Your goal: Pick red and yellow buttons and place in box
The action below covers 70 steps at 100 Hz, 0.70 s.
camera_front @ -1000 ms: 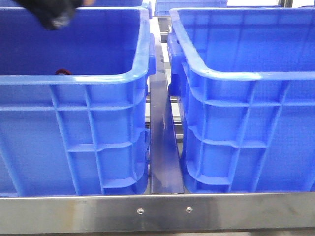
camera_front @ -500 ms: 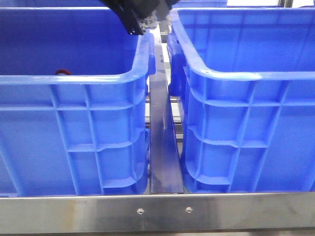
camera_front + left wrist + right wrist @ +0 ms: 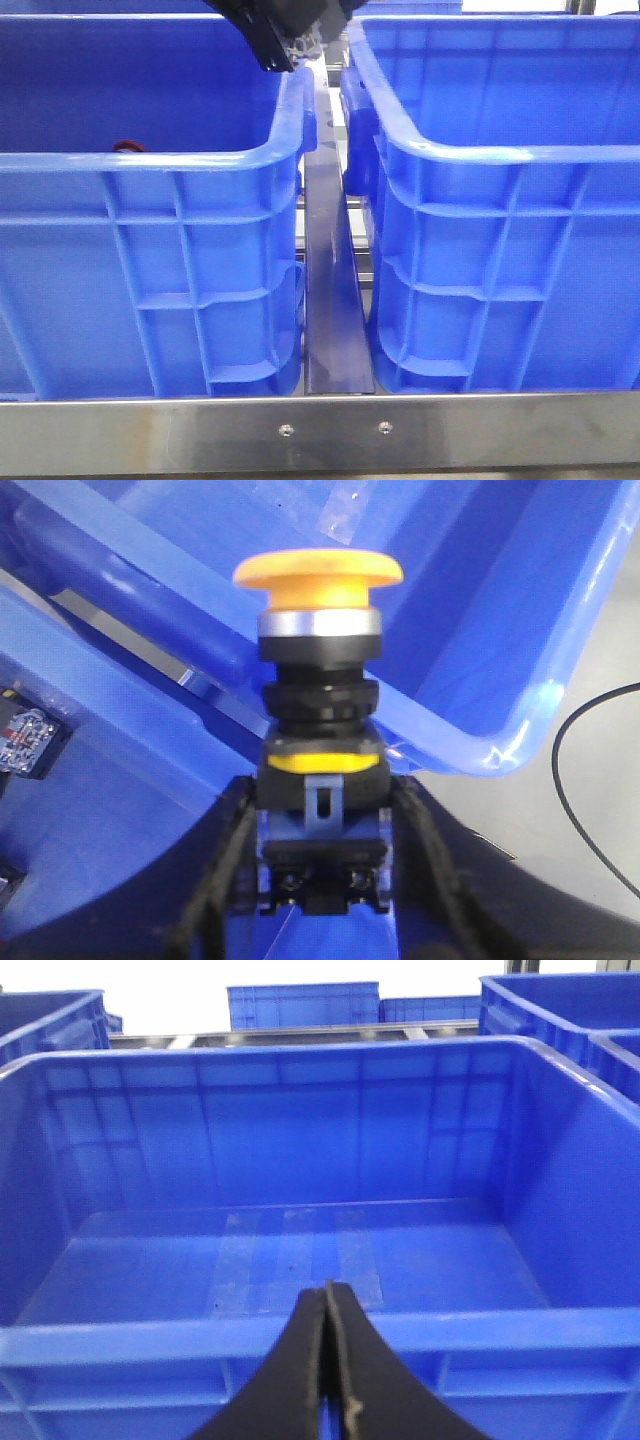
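Left fingers (image 3: 322, 880) pinch one yellow button (image 3: 318, 575); right fingers (image 3: 327, 1360) pressed together; two crates (image 3: 150, 160).

We see our left black two-finger gripper (image 3: 322, 880) at bottom centre of the left wrist frame, fingers clamped either side of a held part | same gripper at top centre of the front frame | our right black gripper (image 3: 326, 1360) bottom centre, fingers pressed together, holding nothing.

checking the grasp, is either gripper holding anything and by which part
The left gripper holds the yellow button by its black lower body, cap pointing away. The right gripper is shut on nothing.
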Tool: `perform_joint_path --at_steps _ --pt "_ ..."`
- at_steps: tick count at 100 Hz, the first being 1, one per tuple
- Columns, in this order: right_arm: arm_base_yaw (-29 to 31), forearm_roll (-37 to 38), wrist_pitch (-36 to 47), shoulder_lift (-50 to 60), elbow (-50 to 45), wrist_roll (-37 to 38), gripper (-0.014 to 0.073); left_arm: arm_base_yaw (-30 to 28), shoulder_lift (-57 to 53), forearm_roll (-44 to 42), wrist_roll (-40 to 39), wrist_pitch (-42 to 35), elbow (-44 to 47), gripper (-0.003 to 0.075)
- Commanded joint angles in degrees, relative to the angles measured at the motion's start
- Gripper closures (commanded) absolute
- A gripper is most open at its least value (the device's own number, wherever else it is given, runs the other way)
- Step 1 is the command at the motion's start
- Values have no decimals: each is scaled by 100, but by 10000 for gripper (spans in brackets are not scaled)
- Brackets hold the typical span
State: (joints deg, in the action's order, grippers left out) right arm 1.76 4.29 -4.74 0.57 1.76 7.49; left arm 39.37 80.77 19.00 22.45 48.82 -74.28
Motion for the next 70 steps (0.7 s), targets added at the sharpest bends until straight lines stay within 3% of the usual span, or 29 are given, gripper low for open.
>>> perform_joint_path --at_steps 1,18,55,62,70 --pt "-1 64 -307 47 638 -14 696 39 -221 162 11 -329 -163 597" --pt "-1 15 -1541 -285 1535 -14 696 39 -221 162 11 -329 -163 597" --pt "-1 -429 -2859 -2282 3185 -14 691 39 -221 162 11 -329 -163 597" --pt "-1 -429 -3004 -2686 3510 -14 656 39 -221 162 11 -329 -163 597" --pt "-1 -479 -3175 -3134 3881 -14 541 39 -221 162 11 -329 -163 597"
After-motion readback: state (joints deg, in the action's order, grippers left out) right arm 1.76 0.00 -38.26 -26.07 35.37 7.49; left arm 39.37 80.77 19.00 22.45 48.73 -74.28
